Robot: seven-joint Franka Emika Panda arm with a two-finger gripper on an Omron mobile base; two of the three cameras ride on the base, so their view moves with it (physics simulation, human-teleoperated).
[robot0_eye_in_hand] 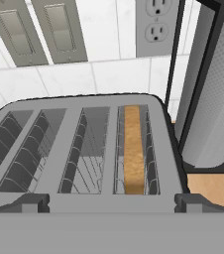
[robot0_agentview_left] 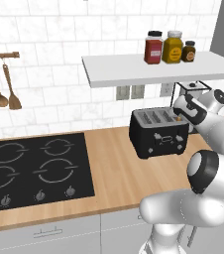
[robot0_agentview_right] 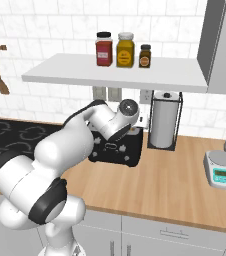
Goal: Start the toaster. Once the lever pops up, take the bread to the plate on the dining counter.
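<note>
Gripper over the toaster
Above the toaster (robot0_eye_in_hand: 84,149), the gripper (robot0_eye_in_hand: 111,203) has fingers apart; bread (robot0_eye_in_hand: 134,149) stands in its rightmost slot.

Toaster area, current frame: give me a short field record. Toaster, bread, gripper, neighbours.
toaster: black boxy toaster with silver slotted top, on the wooden counter below the white wall shelf
bread: golden-brown slice, upright in the rightmost slot as the hand view shows it; other slots hold nothing
gripper: open, fingertips above the toaster's near edge, holding nothing
right of toaster: paper towel roll in black wire holder
left of toaster: black cooktop
shelf: three spice jars
</note>
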